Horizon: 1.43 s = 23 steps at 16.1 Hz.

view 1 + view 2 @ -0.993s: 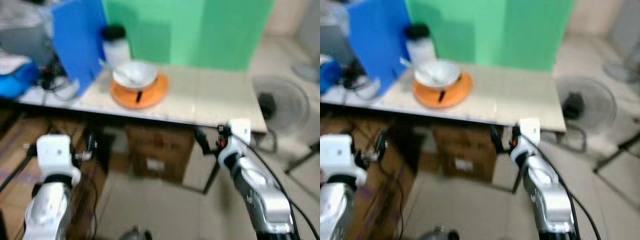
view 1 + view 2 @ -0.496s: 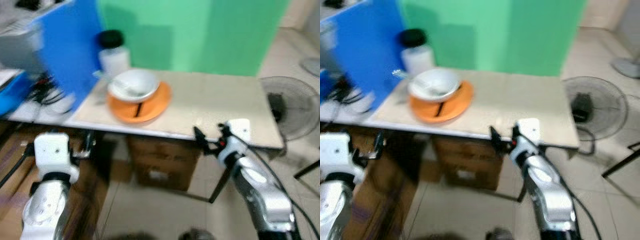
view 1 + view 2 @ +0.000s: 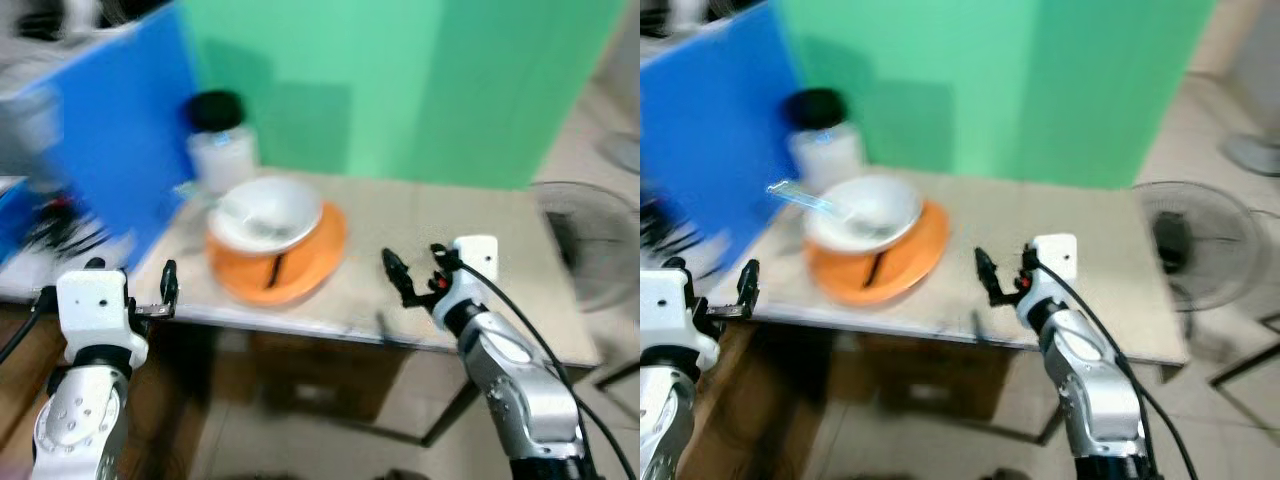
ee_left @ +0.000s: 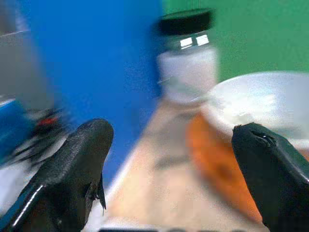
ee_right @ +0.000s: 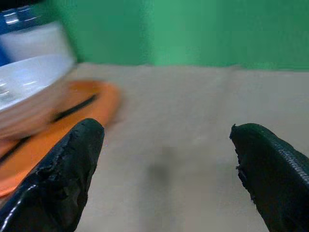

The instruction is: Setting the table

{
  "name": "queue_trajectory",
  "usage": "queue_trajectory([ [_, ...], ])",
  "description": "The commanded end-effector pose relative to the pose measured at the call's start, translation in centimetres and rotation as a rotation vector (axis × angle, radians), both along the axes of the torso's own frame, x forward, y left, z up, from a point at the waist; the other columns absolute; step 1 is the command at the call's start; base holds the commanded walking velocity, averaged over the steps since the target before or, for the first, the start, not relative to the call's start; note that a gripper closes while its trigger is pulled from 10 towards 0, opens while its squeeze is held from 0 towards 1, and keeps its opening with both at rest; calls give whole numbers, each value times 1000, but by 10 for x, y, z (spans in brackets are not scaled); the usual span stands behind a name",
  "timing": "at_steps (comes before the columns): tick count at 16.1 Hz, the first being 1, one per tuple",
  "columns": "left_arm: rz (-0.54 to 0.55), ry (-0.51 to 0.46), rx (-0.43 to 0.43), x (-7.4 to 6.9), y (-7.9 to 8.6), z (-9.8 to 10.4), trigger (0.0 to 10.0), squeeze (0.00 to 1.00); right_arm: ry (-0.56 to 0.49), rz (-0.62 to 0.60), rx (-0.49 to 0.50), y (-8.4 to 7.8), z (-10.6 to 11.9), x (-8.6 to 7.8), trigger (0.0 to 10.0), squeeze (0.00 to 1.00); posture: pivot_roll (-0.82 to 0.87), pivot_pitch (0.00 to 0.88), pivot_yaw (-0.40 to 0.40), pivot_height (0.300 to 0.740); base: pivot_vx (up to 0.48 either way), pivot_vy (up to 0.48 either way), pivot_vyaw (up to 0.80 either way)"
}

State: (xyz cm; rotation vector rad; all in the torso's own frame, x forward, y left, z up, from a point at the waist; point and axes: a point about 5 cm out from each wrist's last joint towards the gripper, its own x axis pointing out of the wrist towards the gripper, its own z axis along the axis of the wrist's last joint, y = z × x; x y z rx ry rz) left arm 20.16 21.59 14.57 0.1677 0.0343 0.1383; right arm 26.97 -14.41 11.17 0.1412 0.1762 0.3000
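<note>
Two tools are raised toward the desk (image 3: 440, 215) with nothing in either one, so the step in hand looks like the approach, before any grasp. The right tool (image 3: 412, 272) sits at centre right of the head view, over the desk's near edge, its fingers spread wide; in its wrist view the pads (image 5: 63, 176) frame bare desk top with the dishes off to one side. The left tool (image 3: 165, 290) sits at lower left, just short of the desk edge, fingers also wide apart, with the jar and bowl between them in its wrist view.

The task's things stand left of centre: a white bowl (image 3: 264, 213) resting on an orange plate (image 3: 310, 262), a spoon (image 3: 805, 199) leaning out of the bowl toward the left, and a dark stick-like item (image 3: 274, 270) lying on the plate's near rim, too blurred to name. A black-lidded jar (image 3: 221, 140) stands just behind them, beside a blue panel (image 3: 110, 150).

The next move probably calls for closing on the plate rim or bowl, steadily, since the stacked dishes could slide.
</note>
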Motion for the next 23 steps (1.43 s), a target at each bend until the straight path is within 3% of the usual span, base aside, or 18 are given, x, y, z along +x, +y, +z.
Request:
queue_trajectory([
  [1, -19, -7, 7, 0, -3, 2, 10000, 98, -22, 3, -3, -3, 4, 2, 10000, 0, -20, 36, 46, 740, 431, 0, 0],
  [4, -19, -4, 15, -3, -2, 2, 10000, 98, -27, 28, 10, -1, 5, 3, 10000, 0, -7, 34, 36, 740, 407, 0, 0],
  [8, -96, 0, 17, -6, -7, 5, 10000, 75, -46, 28, 20, -7, 9, 5, 10000, 0, -7, 35, 40, 740, 0, 0, 0],
  [11, -88, -5, -24, -6, -5, 8, 10000, 63, -50, 21, 22, -11, 9, 5, 10000, 0, -10, 38, 46, 740, 0, 0, 0],
  [12, -77, 1, -42, -6, -2, 8, 10000, 129, -50, 19, 22, -12, 9, 4, 10000, 0, -8, 39, 47, 740, 0, 0, 0],
  [13, -62, 0, -98, -4, 2, 10, 10000, 1000, -52, 19, 23, -12, 10, 5, 10000, 0, -9, 40, 47, 740, 0, 0, 0],
  [14, -54, -2, -128, -2, 4, 12, 10000, 1000, -53, 20, 24, -13, 10, 5, 10000, 0, -9, 40, 47, 740, 0, 0, 0],
  [15, -44, -30, -243, 7, 8, 19, 10000, 1000, -61, 27, 19, -13, 12, 7, 10000, 0, -8, 38, 45, 740, 0, 0, 0],
  [16, -44, -40, -279, 9, 9, 21, 10000, 1000, -63, 29, 17, -13, 13, 8, 10000, 0, -8, 38, 45, 740, 0, 0, 0],
  [18, -119, -42, -427, 22, 7, 25, 10000, 1000, -77, 40, 6, -14, 16, 11, 10000, 0, -15, 36, 37, 740, 0, 0, 0],
  [19, -136, -55, -481, 29, 8, 27, 10000, 396, -82, 47, 2, -14, 18, 12, 10000, 0, -17, 38, 37, 740, 0, 0, 0],
  [20, -137, -66, -566, 36, 11, 28, 10000, 0, -87, 54, -2, -14, 19, 12, 10000, 0, -20, 38, 35, 740, 0, 0, 0],
  [21, -129, -51, -607, 41, 16, 27, 10000, 0, -89, 57, -5, -14, 19, 12, 10000, 0, -25, 39, 35, 740, 0, 0, 0],
  [23, -11, 12, -635, 49, 36, 17, 10000, 0, -94, 62, -12, -15, 20, 10, 10000, 0, -38, 40, 41, 740, 0, 0, 0],
])
